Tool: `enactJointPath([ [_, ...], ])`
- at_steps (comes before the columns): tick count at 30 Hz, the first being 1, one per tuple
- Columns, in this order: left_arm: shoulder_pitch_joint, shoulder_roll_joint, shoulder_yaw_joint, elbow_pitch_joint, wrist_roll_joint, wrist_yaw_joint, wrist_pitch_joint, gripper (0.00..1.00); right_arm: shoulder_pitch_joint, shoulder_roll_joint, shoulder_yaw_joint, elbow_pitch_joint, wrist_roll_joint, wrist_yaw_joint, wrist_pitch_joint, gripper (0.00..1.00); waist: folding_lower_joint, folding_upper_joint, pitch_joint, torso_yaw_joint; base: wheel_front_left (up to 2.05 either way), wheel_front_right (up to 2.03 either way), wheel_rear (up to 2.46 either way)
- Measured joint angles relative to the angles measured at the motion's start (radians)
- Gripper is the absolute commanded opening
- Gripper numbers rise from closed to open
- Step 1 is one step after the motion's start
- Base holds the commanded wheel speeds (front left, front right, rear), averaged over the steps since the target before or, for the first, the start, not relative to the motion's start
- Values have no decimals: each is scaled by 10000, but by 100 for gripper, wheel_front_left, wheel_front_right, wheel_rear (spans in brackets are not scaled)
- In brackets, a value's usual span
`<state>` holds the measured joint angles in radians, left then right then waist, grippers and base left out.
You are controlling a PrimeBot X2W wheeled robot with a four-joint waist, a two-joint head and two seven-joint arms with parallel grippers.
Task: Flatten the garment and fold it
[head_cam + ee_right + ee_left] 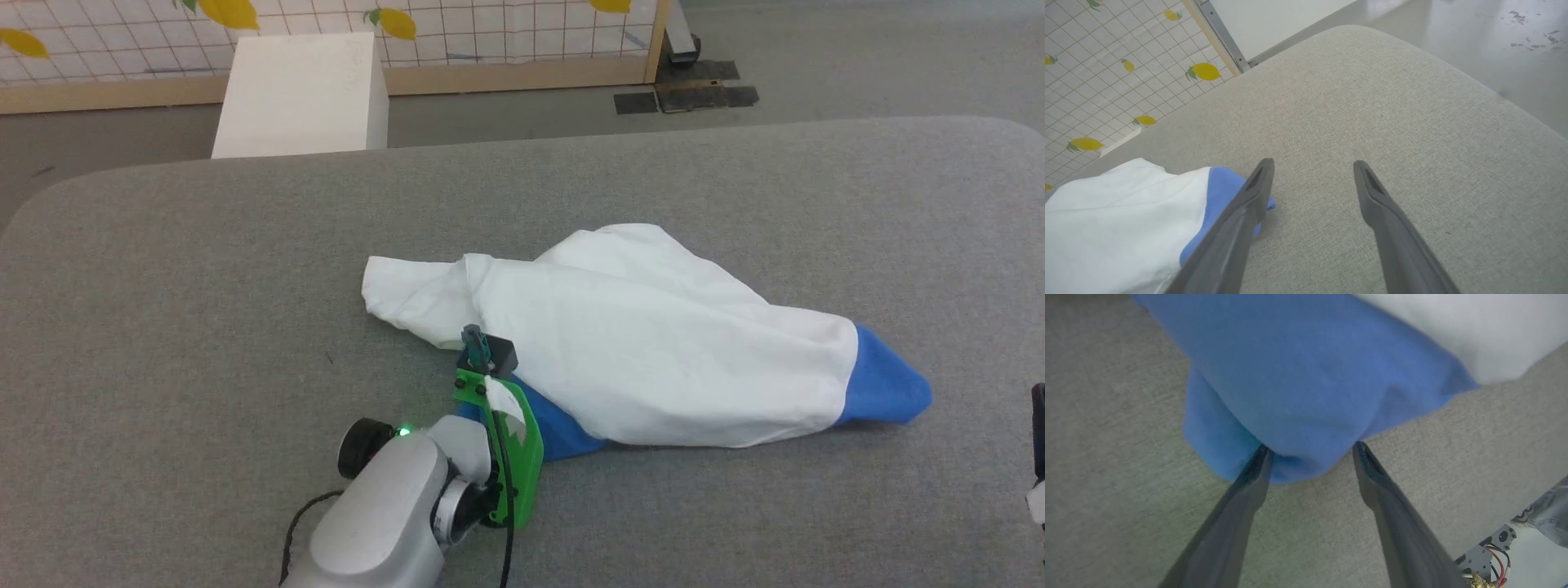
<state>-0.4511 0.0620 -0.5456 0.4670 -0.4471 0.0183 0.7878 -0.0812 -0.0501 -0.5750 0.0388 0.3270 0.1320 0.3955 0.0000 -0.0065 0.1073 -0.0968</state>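
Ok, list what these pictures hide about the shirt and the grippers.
- Head view: collar of the garment, buried in its own crumpled folds.
- Head view: left gripper fingers, behind the green wrist mount.
- Head view: right gripper, cut off by the right edge.

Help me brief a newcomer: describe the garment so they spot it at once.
Look at the big grey fabric-covered table. Near its middle lies a crumpled T-shirt. Its soft white body and bright blue sleeves set it apart from the rigid white box standing beyond the table's far edge.

No legible text — no labels.
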Motion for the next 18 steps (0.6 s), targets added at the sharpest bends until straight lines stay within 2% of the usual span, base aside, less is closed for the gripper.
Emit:
enactJointPath([
  [1,-23,2,17,59,-25,0,0,100,0,0,-15,50,2,0,-33,100,0,0,77,-61,0,0,0],
  [2,-34,0,115,73,-119,0,-44,37,0,0,-35,90,13,0,-90,100,0,0,155,-111,0,0,0],
  [3,-34,0,201,75,-207,-2,-151,5,1,-2,-56,113,13,0,-104,100,0,0,213,-142,0,0,0],
  [4,-34,0,291,71,-307,0,-251,0,2,0,-84,157,17,0,-173,100,0,0,279,-171,0,0,0],
  [8,-22,15,802,-121,-988,-69,-460,0,11,0,-171,349,13,0,-267,100,0,0,400,-70,0,0,0],
  [12,3,230,1365,-1022,-1310,-50,-734,0,20,-2,-178,550,-23,0,-322,100,0,0,397,248,0,0,0],
  [14,-2,558,1829,-1678,-1413,196,-913,0,24,-4,-107,665,-29,0,-355,100,0,0,356,461,0,0,0],
  [18,85,1390,2974,-3057,-1459,970,-1160,0,26,0,125,903,-38,0,-372,100,0,0,179,1006,0,0,0],
])
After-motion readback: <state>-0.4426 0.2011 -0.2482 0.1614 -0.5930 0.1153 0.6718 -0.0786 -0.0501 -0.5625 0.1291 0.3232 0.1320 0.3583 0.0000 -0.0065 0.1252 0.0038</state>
